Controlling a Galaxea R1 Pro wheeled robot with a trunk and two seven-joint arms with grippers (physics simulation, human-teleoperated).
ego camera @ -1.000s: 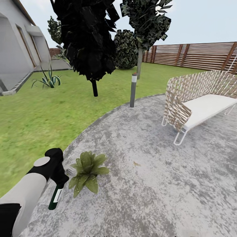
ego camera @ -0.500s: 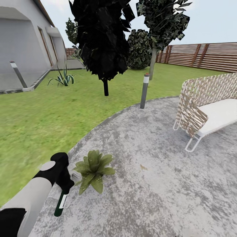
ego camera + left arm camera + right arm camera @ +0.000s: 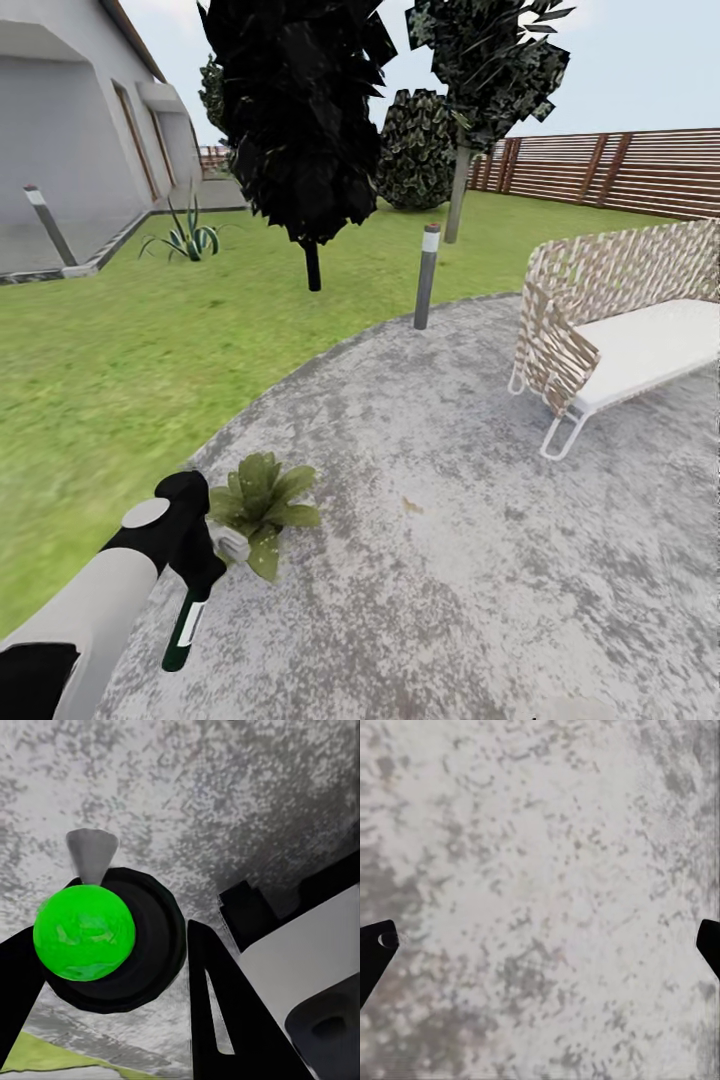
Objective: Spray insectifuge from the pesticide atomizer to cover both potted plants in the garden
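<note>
1. Head view: my left claw [image 3: 192, 572] is clamped on the pesticide atomizer [image 3: 184, 628], bottle hanging down below the fingers. One potted plant [image 3: 258, 505] sits just beside the claw, forward and to its right, on the grey patio [image 3: 450, 560] near the lawn [image 3: 120, 370] edge. The grey nozzle looks aimed at its leaves. Bollard lamp [image 3: 426, 276] and wicker bench [image 3: 610, 330] are well beyond the claw.
2. Left wrist view: atomizer [image 3: 101, 937] seen end-on between my fingers [image 3: 225, 1020], green blob on its dark round body, grey nozzle tip sticking out over patio stone [image 3: 225, 795]. Grip looks firm.
3. Right wrist view: right claw [image 3: 540, 945] is spread wide and holding nothing, fingertips at the frame edges, bare patio [image 3: 540, 870] beneath.
4. Progress, my read: pickup done, I'm in spray position at one plant. Can't tell whether it's covered yet. Second plant is left to do.
</note>
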